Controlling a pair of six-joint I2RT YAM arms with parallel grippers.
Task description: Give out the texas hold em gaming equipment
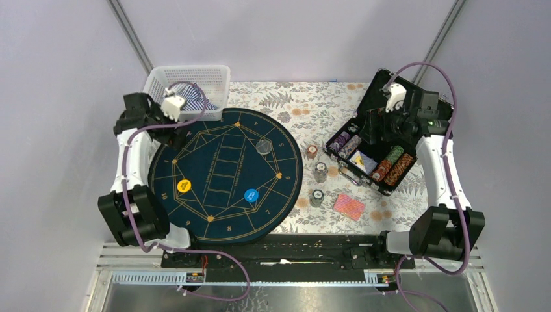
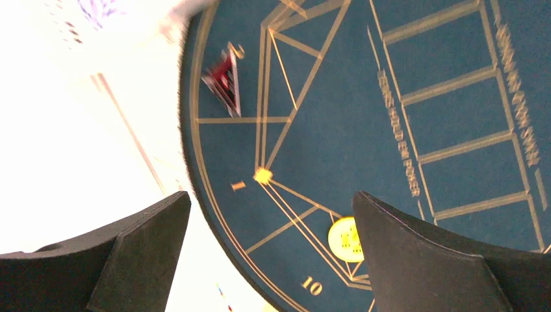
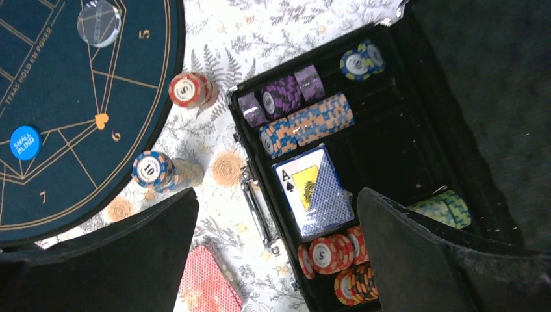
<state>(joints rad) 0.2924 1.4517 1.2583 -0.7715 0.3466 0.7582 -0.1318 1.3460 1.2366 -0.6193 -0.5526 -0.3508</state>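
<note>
On the dark blue mat (image 1: 224, 175) lie a yellow disc (image 1: 184, 186), a blue disc (image 1: 251, 195) and a clear disc (image 1: 263, 146). Three small chip stacks (image 1: 321, 171) stand on the cloth right of the mat. A red-backed card deck (image 1: 349, 206) lies near them. My left gripper (image 2: 269, 260) is open and empty above the mat's upper left edge. In its wrist view a small dark red object (image 2: 223, 81) lies on the mat, and the yellow disc (image 2: 344, 238) shows. My right gripper (image 3: 276, 253) is open and empty above the case's back part, near the lid.
The open black case (image 1: 380, 143) at the right holds chip rows and a blue card deck (image 3: 315, 188). A white basket (image 1: 192, 88) with cloth stands behind the mat. A floral cloth (image 1: 312, 110) covers the table.
</note>
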